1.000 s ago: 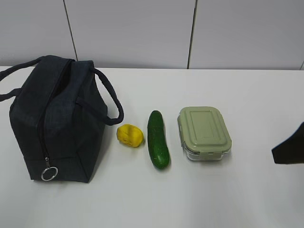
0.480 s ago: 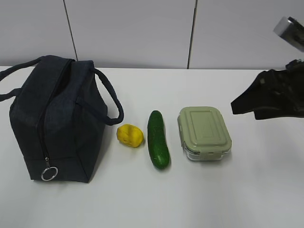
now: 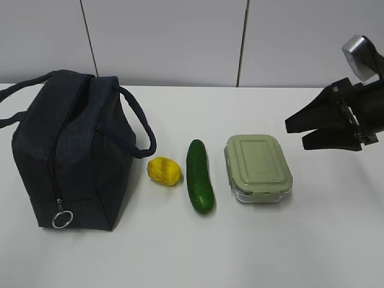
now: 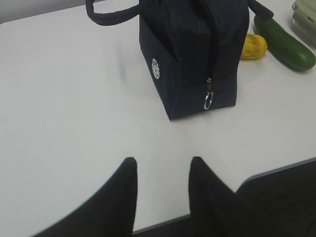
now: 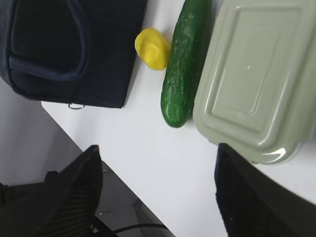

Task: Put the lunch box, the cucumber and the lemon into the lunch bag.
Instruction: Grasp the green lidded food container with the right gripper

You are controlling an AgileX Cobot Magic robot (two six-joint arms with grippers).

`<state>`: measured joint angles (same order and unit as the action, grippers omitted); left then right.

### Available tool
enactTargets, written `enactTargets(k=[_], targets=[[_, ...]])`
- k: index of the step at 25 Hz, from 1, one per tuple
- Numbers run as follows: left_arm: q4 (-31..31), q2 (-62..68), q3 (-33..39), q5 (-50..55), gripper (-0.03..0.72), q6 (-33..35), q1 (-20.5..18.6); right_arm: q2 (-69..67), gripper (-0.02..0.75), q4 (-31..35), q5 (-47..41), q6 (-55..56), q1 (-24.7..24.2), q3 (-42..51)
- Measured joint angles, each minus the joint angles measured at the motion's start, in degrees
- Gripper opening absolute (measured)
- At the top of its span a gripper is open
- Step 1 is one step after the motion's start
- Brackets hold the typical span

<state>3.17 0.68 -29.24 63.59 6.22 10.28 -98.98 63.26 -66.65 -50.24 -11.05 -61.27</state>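
Exterior view: one lunch bag (image 3: 72,150), lemon (image 3: 164,171), cucumber (image 3: 200,176), lunch box (image 3: 258,167).

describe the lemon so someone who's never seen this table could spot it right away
Start at the big dark navy lunch bag standing on the left of the white table. Just to its right, below the hanging handle loop, lies the lemon, with the dark green cucumber next along and the green-lidded lunch box beyond. It is the only yellow thing, lumpy, rounded, and the smallest item in the row.
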Motion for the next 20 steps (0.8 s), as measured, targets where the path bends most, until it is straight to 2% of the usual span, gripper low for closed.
enactTargets(k=[4,9,14,20], targets=[[0.04,0.00,0.00,0.00,0.239,0.00,0.00,-4.88,0.529,1.39,-0.64,-0.89,-2.98,-3.42],[0.13,0.00,0.00,0.00,0.239,0.00,0.00,-9.64,0.529,0.83,-0.67,-0.99,-3.09,-9.05],[0.13,0.00,0.00,0.00,0.239,0.00,0.00,-12.01,0.529,0.11,-0.77,-0.99,-3.09,-10.58],[0.13,0.00,0.00,0.00,0.239,0.00,0.00,-12.09,0.529,-4.94,-0.77,-0.99,-3.09,-10.58]])
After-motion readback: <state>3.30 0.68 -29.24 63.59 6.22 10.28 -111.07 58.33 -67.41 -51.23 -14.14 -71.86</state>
